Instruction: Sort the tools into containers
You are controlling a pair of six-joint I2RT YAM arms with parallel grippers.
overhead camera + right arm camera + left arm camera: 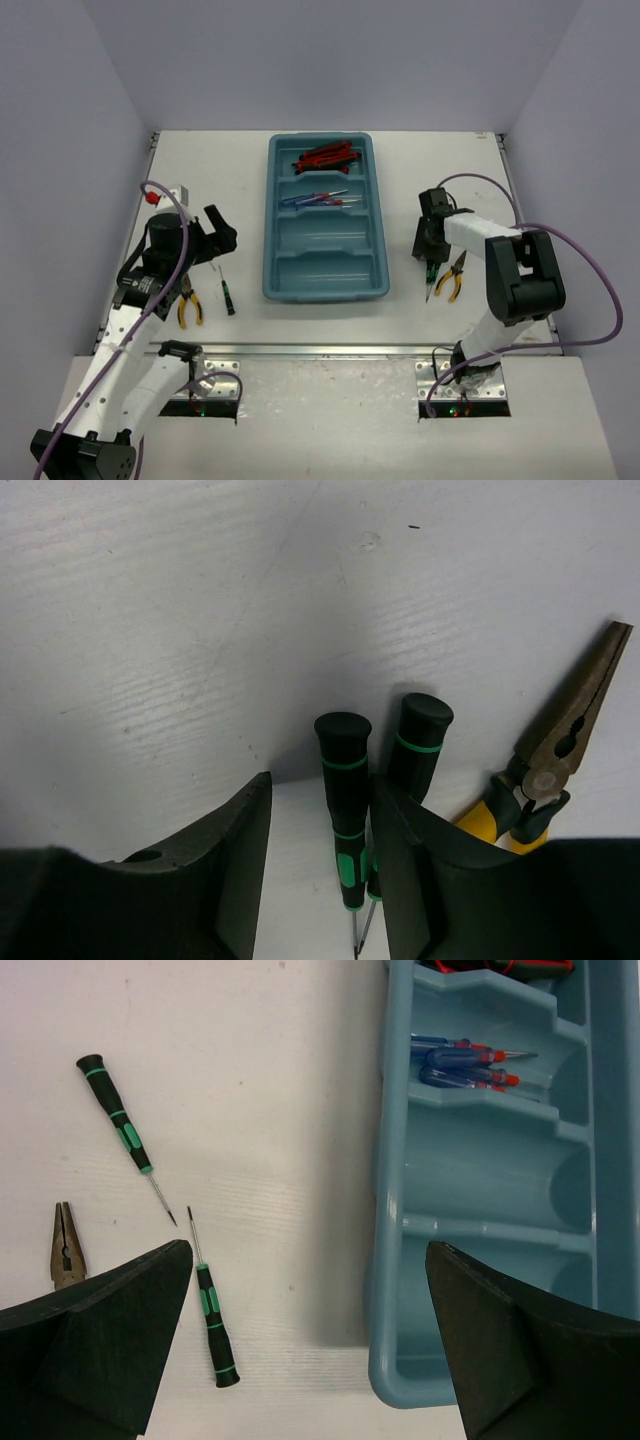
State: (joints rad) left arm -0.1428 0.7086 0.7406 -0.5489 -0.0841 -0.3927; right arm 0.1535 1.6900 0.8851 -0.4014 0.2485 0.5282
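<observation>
— Where does the tray (325, 268) sit?
— Mid-table (220, 170), running twelve to six. The knives (325, 157) lie in its twelve o'clock compartment, the blue screwdrivers (318, 198) in the next.
— The grippers?
— The left gripper (308, 1260), at the tray's nine o'clock, is spread wide and holds nothing. The right gripper (322, 800), at three, is half narrowed astride a thin screwdriver (343, 780), with a gap on one side.
— Loose tools?
— The right pliers (560, 745) and a second screwdriver (420, 740) are just beside it. The left pliers (188, 308) and two green-banded screwdrivers (120, 1120) lie at eight.
</observation>
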